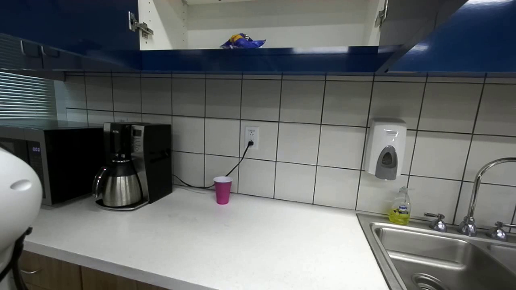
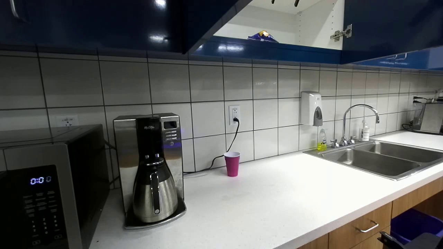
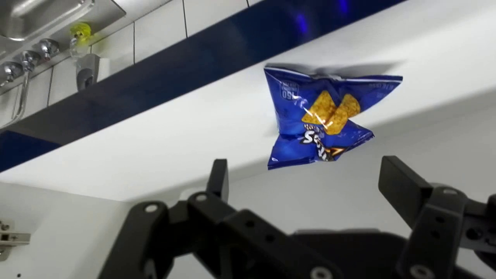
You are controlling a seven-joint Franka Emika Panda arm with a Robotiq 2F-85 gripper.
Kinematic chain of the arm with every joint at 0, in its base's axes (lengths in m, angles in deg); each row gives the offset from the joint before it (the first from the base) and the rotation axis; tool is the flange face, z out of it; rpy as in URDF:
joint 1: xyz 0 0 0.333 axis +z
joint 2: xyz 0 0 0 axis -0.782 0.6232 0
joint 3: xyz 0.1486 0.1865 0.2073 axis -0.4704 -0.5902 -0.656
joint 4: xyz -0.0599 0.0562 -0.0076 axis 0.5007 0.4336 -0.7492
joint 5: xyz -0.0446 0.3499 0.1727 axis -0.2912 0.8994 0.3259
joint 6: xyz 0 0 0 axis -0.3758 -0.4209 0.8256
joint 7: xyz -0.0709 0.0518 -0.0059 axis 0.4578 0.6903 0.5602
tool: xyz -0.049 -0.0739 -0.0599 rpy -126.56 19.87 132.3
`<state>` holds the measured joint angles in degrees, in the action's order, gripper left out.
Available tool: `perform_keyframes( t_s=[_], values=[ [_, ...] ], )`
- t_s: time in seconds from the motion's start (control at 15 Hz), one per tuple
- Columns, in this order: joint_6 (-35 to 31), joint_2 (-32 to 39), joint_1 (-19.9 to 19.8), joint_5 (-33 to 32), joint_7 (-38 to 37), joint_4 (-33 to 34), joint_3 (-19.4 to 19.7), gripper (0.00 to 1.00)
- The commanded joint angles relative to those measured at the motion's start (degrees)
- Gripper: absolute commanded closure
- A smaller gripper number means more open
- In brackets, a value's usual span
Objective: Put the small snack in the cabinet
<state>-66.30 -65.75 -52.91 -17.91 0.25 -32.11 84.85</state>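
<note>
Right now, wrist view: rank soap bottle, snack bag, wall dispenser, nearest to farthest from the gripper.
1. Snack bag, lying inside the cabinet.
2. Wall dispenser, picture's upper left, outside the cabinet.
3. Soap bottle, upper left too, past item 2.

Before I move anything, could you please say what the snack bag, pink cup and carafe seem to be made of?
Snack bag: probably plastic film or foil, glossy, by its creases and glints.
Pink cup: plastic or paper, smooth; the even pink outside and pale inside suit either.
Carafe: likely stainless steel, satin, by its soft silvery sheen.
</note>
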Motion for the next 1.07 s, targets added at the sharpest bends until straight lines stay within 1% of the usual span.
perform_keyframes(
  t_s=[0.0, 0.07, 0.27, 0.6, 0.73, 1.0],
  values=[
    [3.32, -8.31, 0.14, 1.11, 1.11, -9.43, 0.88, 0.00],
    [5.12, -9.66, -1.35, 1.97, 2.14, -10.97, -0.01, 0.00],
    [7.53, -13.50, -0.46, 4.88, 5.64, -16.55, 0.90, 0.00],
    [8.59, -17.34, 0.49, 9.80, 13.99, -26.17, 2.68, 0.00],
    [9.03, -17.62, 0.29, 10.01, 17.47, -29.65, 3.32, 0.00],
    [10.05, -17.50, -0.35, 6.88, 23.63, -35.97, 3.42, 0.00]
  ],
)
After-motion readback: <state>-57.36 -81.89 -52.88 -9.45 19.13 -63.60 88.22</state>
